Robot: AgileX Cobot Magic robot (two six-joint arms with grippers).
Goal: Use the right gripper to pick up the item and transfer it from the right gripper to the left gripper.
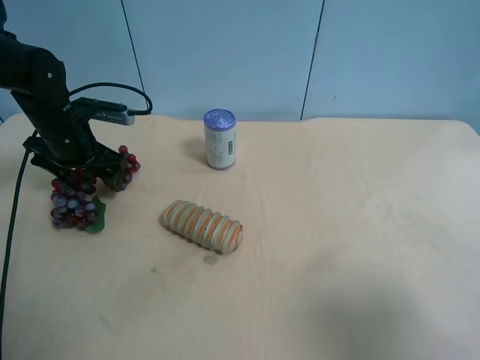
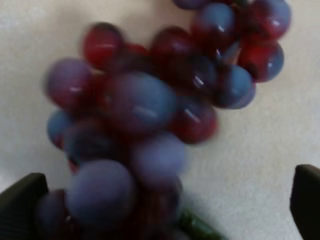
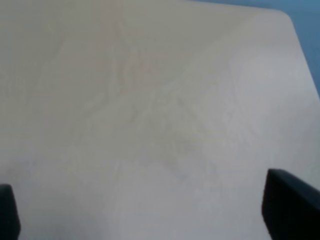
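The item, a bunch of dark-red and purplish toy grapes with a green leaf, lies on the table at the exterior high view's left. The left gripper, on the black arm with a grey module, hangs right over the bunch. In the left wrist view the grapes fill the space between the two wide-apart fingertips, blurred; the left gripper is open. The right gripper is open and empty over bare table. The right arm is out of the exterior high view.
A purple-topped white can stands upright at the back middle. A ribbed orange-tan roll lies in the middle of the beige table. A black cable hangs along the left edge. A blue wall is behind.
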